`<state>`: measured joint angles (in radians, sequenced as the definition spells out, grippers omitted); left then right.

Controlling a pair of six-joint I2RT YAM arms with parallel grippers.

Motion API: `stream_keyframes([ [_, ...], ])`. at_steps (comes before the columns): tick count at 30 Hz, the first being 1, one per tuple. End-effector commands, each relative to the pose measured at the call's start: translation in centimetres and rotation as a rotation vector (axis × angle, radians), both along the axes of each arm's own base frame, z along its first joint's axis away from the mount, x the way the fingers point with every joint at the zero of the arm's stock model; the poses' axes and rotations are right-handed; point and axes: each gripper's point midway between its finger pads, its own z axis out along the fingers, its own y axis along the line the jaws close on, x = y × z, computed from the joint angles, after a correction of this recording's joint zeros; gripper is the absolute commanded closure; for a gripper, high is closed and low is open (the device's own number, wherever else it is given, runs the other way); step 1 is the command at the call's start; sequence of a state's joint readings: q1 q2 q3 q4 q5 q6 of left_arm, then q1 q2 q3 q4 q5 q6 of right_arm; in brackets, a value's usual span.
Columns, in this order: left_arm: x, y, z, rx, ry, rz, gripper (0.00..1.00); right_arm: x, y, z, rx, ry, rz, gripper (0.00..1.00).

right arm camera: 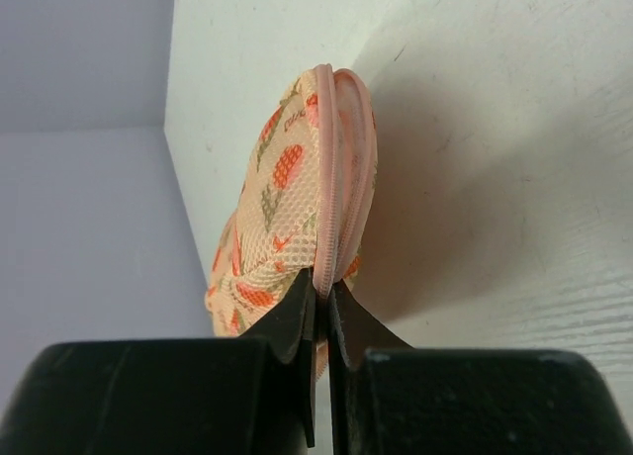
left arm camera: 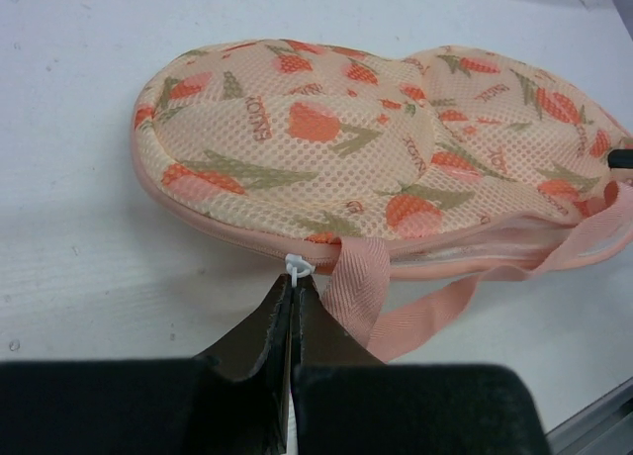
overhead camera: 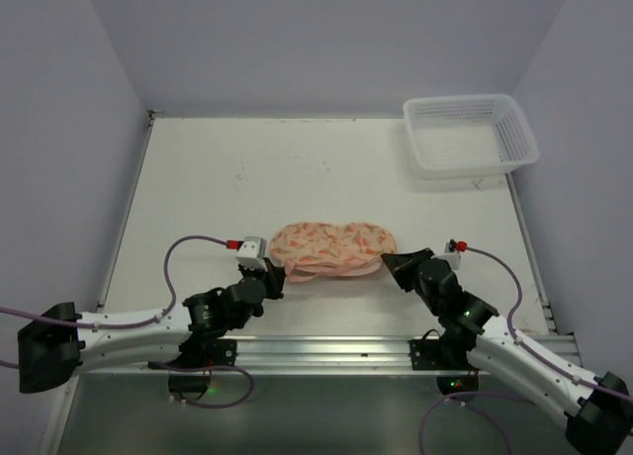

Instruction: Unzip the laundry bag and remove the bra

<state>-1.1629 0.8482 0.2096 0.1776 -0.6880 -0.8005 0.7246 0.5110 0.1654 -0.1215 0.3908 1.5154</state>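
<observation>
The laundry bag (overhead camera: 329, 249) is being held up over the white table (overhead camera: 247, 178), near its front edge and between the two arms. Its printed mesh side is facing up. A white basket (overhead camera: 470, 134) is sitting well apart from it at the far right corner.

The left arm is reaching in low from the left, with its forearm angling up and inward. The left gripper (overhead camera: 269, 273) is meeting the bag's near-left edge. In the left wrist view its fingers (left arm camera: 267, 326) are pressing almost together, with only a thin slit between them. At their tips they are pinching the small white zip pull (left arm camera: 297, 267) on the pink zip trim. Just to the right of the pull in that view, a pink ribbon strap (left arm camera: 361, 287) is hanging off the seam and looping over the table. A narrow pale gap is showing along the seam past it.

The right arm is mirroring this pose, reaching in low from the right with its wrist turned toward the bag's right end. The right gripper (overhead camera: 393, 264) is touching that end. In the right wrist view its fingers (right arm camera: 297, 321) are squeezing nearly together on the pink edge of the bag (right arm camera: 287, 188). The bag is appearing edge-on there, with its zip line running straight up from the fingertips.
</observation>
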Motion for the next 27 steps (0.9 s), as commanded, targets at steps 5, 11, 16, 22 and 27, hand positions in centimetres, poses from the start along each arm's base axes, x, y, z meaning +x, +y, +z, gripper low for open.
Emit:
stream_keyframes([
  [5,-0.2,-1.9,1.7,-0.040,-0.074,-0.117,1.00,3.1,0.5,3.4,-0.208,-0.144,0.067,1.00],
  [11,-1.0,-3.6,0.8,-0.043,-0.060,-0.212,1.00,4.4,3.0,5.1,-0.342,-0.158,0.268,0.54],
  [16,-1.1,-5.0,0.8,-0.048,-0.051,-0.246,1.00,2.0,4.4,4.1,-0.253,-0.141,0.370,0.39],
  [22,-0.8,-6.3,0.6,-0.047,-0.045,-0.260,1.00,-2.1,8.4,3.9,-0.092,-0.043,0.471,0.23],
  [27,-0.9,-7.7,0.3,-0.061,-0.033,-0.288,1.00,-3.1,11.7,3.9,-0.037,0.010,0.504,0.19],
])
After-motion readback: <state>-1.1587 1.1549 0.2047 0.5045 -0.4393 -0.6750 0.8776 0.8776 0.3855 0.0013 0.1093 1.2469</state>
